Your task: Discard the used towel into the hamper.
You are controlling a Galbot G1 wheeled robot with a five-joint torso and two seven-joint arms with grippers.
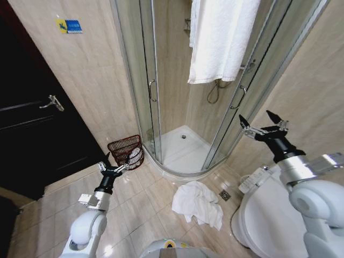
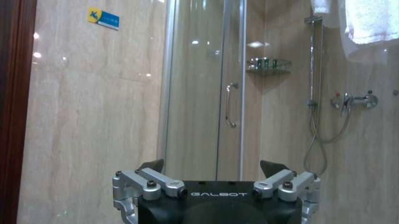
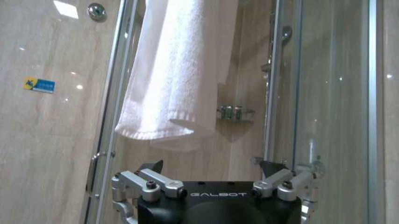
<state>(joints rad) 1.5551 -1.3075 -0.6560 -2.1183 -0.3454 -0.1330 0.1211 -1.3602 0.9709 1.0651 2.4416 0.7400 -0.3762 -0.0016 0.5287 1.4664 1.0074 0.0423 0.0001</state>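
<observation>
The used towel [image 1: 196, 204] lies crumpled and white on the tiled floor in front of the shower. The hamper [image 1: 127, 151], a dark reddish-brown wire basket, stands against the wall to the left of the shower door. My left gripper [image 1: 112, 167] is held level, open and empty, well above the floor and the hamper. My right gripper [image 1: 257, 119] is raised higher on the right, open and empty, above the toilet and well clear of the towel. In the wrist views both the left gripper [image 2: 212, 165] and the right gripper [image 3: 212, 165] show spread fingers with nothing between them.
A curved glass shower enclosure [image 1: 161, 86] fills the middle, with a clean white towel [image 1: 221, 37] hung over its top rail. A toilet [image 1: 269, 215] stands at the right, a floor drain [image 1: 224, 195] beside the crumpled towel, and a dark door [image 1: 32, 129] at the left.
</observation>
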